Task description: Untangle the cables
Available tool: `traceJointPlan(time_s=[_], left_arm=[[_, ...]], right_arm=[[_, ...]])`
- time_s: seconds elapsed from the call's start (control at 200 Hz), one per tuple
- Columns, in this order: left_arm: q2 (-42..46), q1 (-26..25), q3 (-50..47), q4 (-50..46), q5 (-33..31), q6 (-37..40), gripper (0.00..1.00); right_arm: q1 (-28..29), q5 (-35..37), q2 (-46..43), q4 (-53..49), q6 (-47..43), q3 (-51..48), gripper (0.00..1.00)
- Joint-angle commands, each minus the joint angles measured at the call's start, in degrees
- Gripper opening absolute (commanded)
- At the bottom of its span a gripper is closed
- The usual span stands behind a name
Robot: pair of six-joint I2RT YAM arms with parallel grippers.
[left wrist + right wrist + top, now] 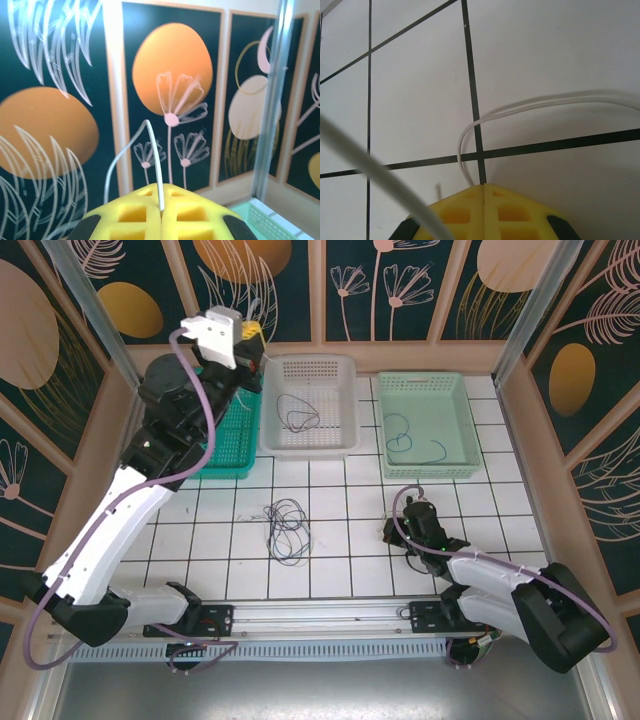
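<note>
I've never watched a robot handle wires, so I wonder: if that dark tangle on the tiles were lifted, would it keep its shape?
Probably not. The dark tangle lies flat on the tiles in loose, uneven loops, so it looks floppy and would likely droop. Its strands are thin, so it is probably light, and a push might drag the whole bundle.

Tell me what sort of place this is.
Likely a robot lab test cell: two white robot arms bolted to a metal rail, a white grid-tiled tabletop boxed in by dark floral wall panels, and a white plastic mesh basket beside a pale green one.
</note>
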State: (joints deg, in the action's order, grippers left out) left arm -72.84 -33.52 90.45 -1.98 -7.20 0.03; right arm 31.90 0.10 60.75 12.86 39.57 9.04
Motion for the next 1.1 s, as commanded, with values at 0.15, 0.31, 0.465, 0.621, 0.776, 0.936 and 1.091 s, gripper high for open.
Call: traceJointPlan(time_s=[0.15, 0.31, 0.465, 0.621, 0.776, 0.936, 1.091], left_arm=[[1.05, 3.53, -1.21, -1.18, -3.59, 2.16, 0.0], [-0.49, 8.43, -3.39, -1.95, -2.4, 0.28, 0.0], [-2.89, 14.44, -4.49, -2.22, 0.55, -2.72, 0.0], [-6.87, 20.09, -4.15, -3.46, 4.1, -5.34, 0.0], [-11.26, 24.69, -5.25, -4.15, 5.22, -9.2, 0.0], [-16.43, 28.44, -6.78, -5.76, 7.7, -13.24, 0.0], [-20.24, 30.02, -9.47, -6.82, 10.57, -16.44, 0.0]], right_arm=[[-0.24, -1.03, 0.85, -1.75, -0.88, 1.44, 0.0], [-0.18, -2.01, 2.07, -0.87, -1.33, 2.43, 0.0], [-0.24, -1.68, 2.56, -1.79, -1.86, 3.44, 0.0], [-0.25, -1.57, 2.8, -2.22, -1.87, 3.66, 0.0], [-0.26, -1.2, 2.87, -2.64, -1.87, 4.13, 0.0], [-0.19, -1.54, 2.83, -3.42, -2.13, 5.07, 0.0], [-0.25, -2.28, 1.93, -4.18, -2.39, 5.88, 0.0]])
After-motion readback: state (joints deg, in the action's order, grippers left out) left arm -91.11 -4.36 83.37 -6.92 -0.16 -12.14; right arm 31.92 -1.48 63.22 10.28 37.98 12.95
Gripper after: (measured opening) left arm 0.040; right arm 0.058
